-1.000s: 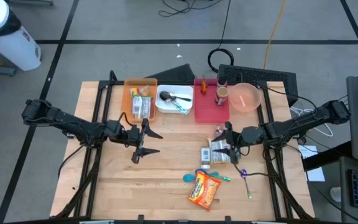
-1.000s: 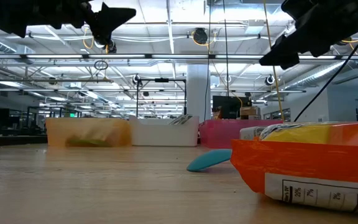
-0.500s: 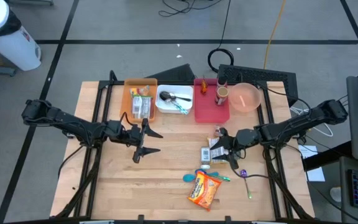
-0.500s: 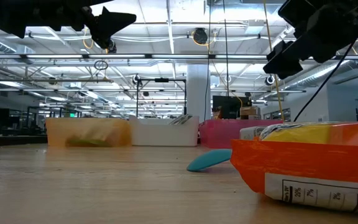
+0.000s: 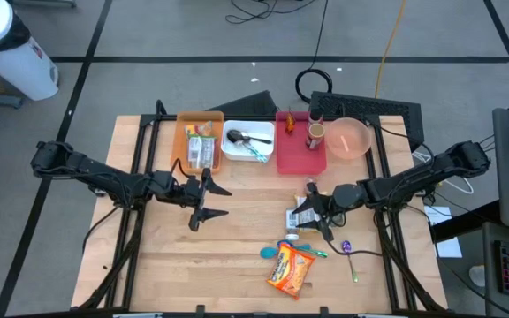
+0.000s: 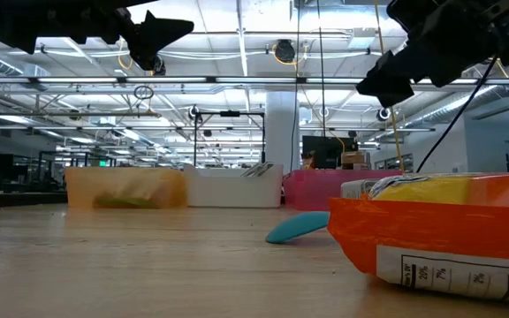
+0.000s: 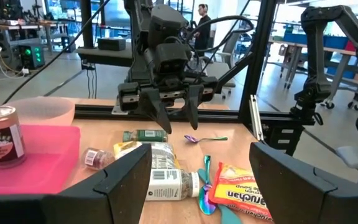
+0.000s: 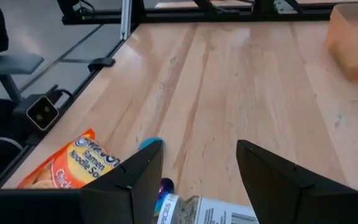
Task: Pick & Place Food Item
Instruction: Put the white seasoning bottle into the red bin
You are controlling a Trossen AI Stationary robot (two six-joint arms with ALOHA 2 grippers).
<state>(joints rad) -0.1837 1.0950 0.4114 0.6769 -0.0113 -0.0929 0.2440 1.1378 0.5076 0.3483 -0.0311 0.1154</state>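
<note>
Several food items lie in a loose heap right of the table's middle: a white-labelled packet (image 5: 294, 218), a small green-labelled bottle (image 7: 145, 135) and a little jar (image 7: 93, 157). An orange noodle packet (image 5: 290, 269) lies nearer the front edge. My right gripper (image 5: 315, 212) hovers open just above the heap, tipped slightly down, with the white-labelled packet (image 8: 210, 211) below its fingers. My left gripper (image 5: 226, 202) hangs open and level over bare wood at centre left, pointing at the heap.
Along the far edge stand an orange bin (image 5: 200, 141) with packets, a white bin (image 5: 247, 143) with cutlery, a pink tray (image 5: 300, 146) with a can, and a pink bowl (image 5: 350, 139). A blue spoon (image 5: 277, 252) and a purple spoon (image 5: 347, 252) lie near the noodle packet.
My right gripper has moved toward the table's left, sunk a little and tipped its fingers downward, and now stands over the heap of food items. Its fingers have stayed open. Nothing on the table has moved.
</note>
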